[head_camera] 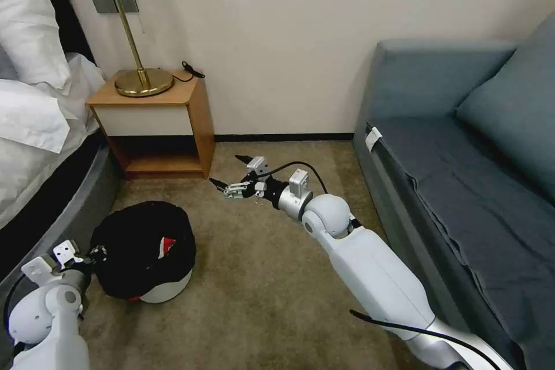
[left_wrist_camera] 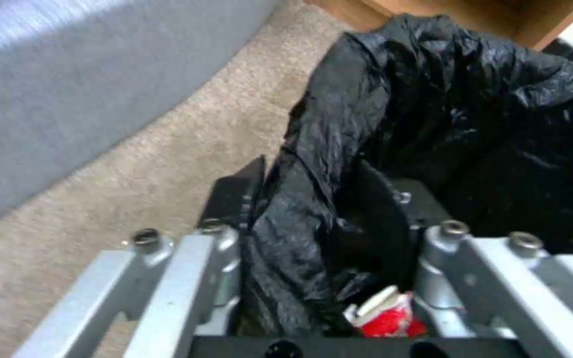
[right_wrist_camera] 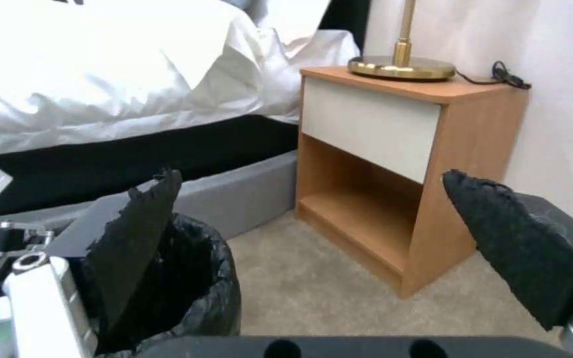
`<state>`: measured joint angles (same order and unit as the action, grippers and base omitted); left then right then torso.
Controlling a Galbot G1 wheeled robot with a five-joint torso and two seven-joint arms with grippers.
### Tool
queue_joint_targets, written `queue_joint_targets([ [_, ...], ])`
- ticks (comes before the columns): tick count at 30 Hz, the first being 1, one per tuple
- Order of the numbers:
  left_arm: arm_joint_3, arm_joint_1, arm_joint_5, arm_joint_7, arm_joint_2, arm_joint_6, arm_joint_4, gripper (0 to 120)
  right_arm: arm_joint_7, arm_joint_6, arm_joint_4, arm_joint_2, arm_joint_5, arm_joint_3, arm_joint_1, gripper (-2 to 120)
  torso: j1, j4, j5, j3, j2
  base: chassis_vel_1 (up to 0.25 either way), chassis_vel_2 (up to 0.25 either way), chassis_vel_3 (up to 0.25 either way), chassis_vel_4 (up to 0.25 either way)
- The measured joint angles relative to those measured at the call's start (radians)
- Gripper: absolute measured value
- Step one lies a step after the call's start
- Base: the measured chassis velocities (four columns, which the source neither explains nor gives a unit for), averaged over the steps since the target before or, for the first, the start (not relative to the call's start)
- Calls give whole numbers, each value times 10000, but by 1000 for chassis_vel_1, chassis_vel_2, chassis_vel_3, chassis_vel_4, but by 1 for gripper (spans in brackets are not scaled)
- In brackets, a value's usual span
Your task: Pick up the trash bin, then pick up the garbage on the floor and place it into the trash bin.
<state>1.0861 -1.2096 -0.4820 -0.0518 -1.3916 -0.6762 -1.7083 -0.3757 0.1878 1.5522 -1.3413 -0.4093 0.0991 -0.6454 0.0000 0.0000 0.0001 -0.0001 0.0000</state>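
Letting Go of the Bin's Rim While the Other Tool Hangs Open

Letting go of the bag-lined rim of the trash bin, the left tool has one black finger outside the crinkled liner and the other inside it. The bin rests on the carpet, upright, just ahead of this tool, with its white wall showing low on the far side. A red snack packet lies inside the bag, right by the tool's base.

The right tool hangs above the carpet with its fingers spread wide apart, holding nothing. Ahead of it stands the nightstand, and the bin's black rim is close beside one fingertip in the right wrist view. A sofa runs alongside the right arm.
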Motion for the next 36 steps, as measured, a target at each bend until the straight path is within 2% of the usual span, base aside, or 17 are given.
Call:
queue_joint_targets([
  [3,72,-245,1063,291,16,198,-447,62,458,202,0,-81,-538,-100,-79,100,0,0,-3,1,0,0,0,0,0],
  [5,111,-320,1308,385,15,238,-629,65,538,245,0,-91,-639,-120,-101,100,0,0,-2,0,0,0,0,0,0],
  [6,190,-447,1673,559,21,260,-1023,72,686,344,0,-116,-857,-184,-156,100,0,1,1,0,0,0,0,0,0],
  [8,275,-524,2154,701,76,349,-1247,81,783,382,0,-132,-965,-265,-213,100,0,-1,0,0,-1,0,0,0,0],
  [10,296,-541,2259,736,89,382,-1287,82,807,386,0,-138,-979,-289,-229,100,0,0,-1,0,0,0,0,0,0],
  [11,369,-643,2552,933,141,579,-1499,90,912,425,0,-175,-1064,-430,-281,100,0,0,0,0,0,0,0,0,0],
  [13,376,-769,2657,1228,191,975,-1705,97,1158,548,-37,-246,-1243,-646,-366,100,0,1,-1,0,0,0,0,0,0],
  [15,258,-836,2681,1620,316,1490,-1850,99,1502,750,-134,-371,-1455,-923,-497,100,0,2,-1,0,0,0,0,0,0],
  [16,258,-836,2681,1620,316,1490,-1850,99,1502,750,-134,-371,-1455,-923,-497,100,0,2,-1,0,0,0,0,0,0],
  [19,-166,-754,2684,1981,617,1859,-2021,100,2099,977,-354,-618,-1628,-1459,-904,100,0,-1,-2,1,-1,0,0,0,0],
  [21,-280,-704,2657,2035,671,1885,-2084,100,2155,986,-409,-657,-1612,-1564,-999,100,0,0,-1,0,0,0,0,0,0],
  [23,-666,-510,2608,2214,772,1913,-2287,100,2381,989,-607,-705,-1489,-1991,-1317,100,0,-1,0,1,0,0,0,0,0],
  [25,-931,-412,2607,2277,776,1914,-2357,100,2524,990,-715,-707,-1475,-2190,-1429,100,0,-2,0,1,0,0,0,0,0],
  [28,-1588,-214,2679,2321,689,1945,-2386,100,2732,960,-1007,-682,-1462,-2561,-1559,100,0,-2,1,2,0,0,0,0,0],
  [29,-1588,-214,2679,2321,689,1945,-2386,100,2732,960,-1007,-682,-1462,-2561,-1559,100,0,-2,1,2,0,0,0,0,0],
  [32,-2344,-39,2932,2439,539,2174,-2272,100,2750,824,-1303,-600,-1395,-2890,-1644,100,0,-2,1,1,0,0,0,0,0],
  [36,-2686,62,3097,2460,497,2231,-2148,100,2741,748,-1442,-592,-1386,-3051,-1660,100,0,-2,1,2,0,0,0,0,0],
])
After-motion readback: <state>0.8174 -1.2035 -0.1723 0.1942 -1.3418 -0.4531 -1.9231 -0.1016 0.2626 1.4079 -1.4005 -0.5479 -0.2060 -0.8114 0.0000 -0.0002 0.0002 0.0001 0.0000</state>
